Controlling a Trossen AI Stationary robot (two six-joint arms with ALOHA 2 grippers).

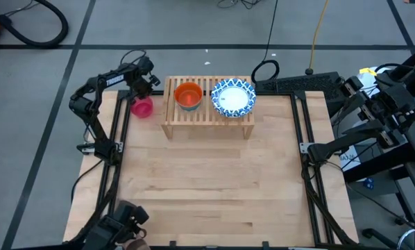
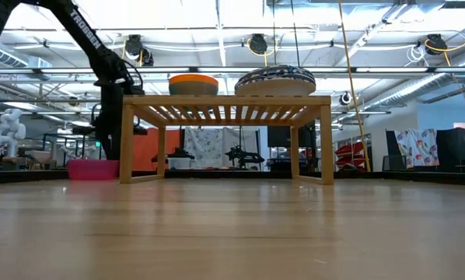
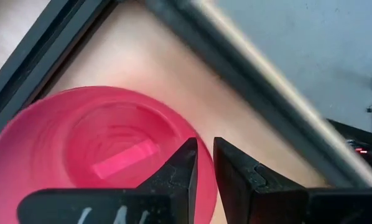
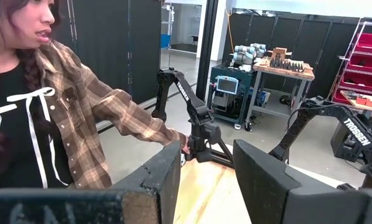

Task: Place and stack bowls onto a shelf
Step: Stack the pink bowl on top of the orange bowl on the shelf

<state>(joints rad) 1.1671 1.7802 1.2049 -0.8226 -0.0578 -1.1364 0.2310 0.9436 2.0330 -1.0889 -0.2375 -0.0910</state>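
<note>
The left gripper (image 1: 146, 89) hangs just above the pink bowl (image 1: 142, 107) on the table left of the shelf (image 1: 207, 118), fingers nearly together astride its rim, grasp uncertain; the right gripper (image 4: 204, 180) is parked agape.

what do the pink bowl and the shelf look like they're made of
The pink bowl looks like glossy moulded plastic: uniform colour, smooth surface with soft highlights. The shelf looks like light unfinished or matte wood, perhaps bamboo: pale slats with visible grain and little shine. Neither material is certain from looks alone.
</note>
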